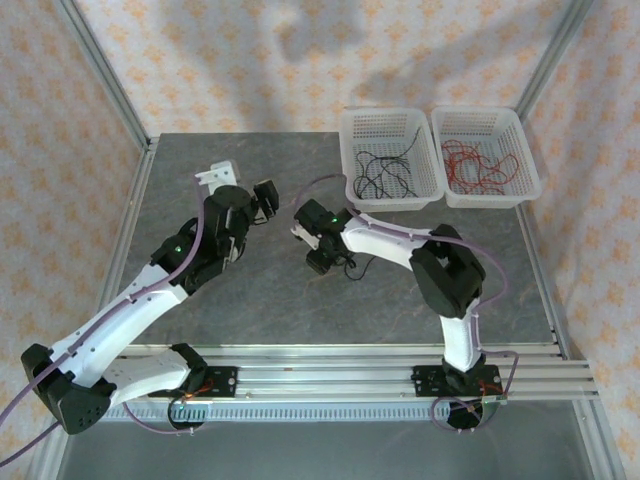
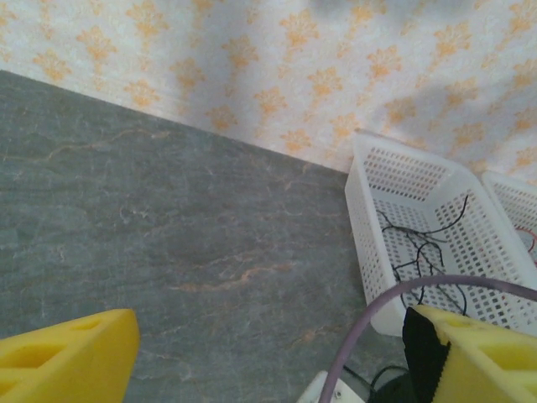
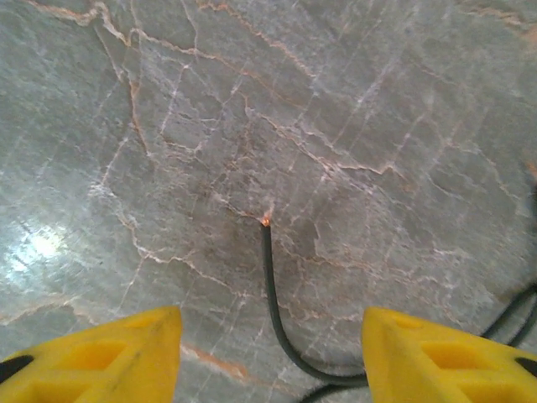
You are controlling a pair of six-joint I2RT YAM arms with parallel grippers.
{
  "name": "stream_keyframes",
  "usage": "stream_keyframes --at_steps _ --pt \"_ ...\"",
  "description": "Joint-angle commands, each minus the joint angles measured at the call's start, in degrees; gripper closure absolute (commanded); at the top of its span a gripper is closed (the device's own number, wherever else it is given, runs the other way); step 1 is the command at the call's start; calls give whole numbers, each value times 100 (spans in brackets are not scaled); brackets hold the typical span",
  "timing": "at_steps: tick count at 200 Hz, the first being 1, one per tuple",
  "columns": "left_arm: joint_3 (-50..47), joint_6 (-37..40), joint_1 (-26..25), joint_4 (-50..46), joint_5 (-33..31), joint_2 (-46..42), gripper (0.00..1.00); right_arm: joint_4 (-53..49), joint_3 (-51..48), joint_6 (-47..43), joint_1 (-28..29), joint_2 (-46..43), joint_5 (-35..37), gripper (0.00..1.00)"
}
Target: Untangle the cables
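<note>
While the left hand hangs spread wide, the right hand, also unclosed, straddles a black wire.

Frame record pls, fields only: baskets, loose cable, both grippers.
left basket: white, far side of the table, holds black wires
right basket: white, beside the left one, holds red wires
loose black wire: lying on the table, bare end showing, between the right gripper's fingers
left gripper: open, nothing between its fingers, above bare table
right gripper: open, jaws either side of the loose wire, not clamped on it
</note>
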Motion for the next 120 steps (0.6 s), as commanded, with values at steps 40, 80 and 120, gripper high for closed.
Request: stream_keyframes --at_steps 40,80,120 --pt "-128 -106 16 -182 5 -296 17 66 400 -201 0 659 39 52" --pt "-143 -87 16 -224 -23 -379 17 111 404 -281 -208 876 -329 68" --pt "-146 -99 16 -218 24 -363 17 242 216 -322 -300 879 -782 87"
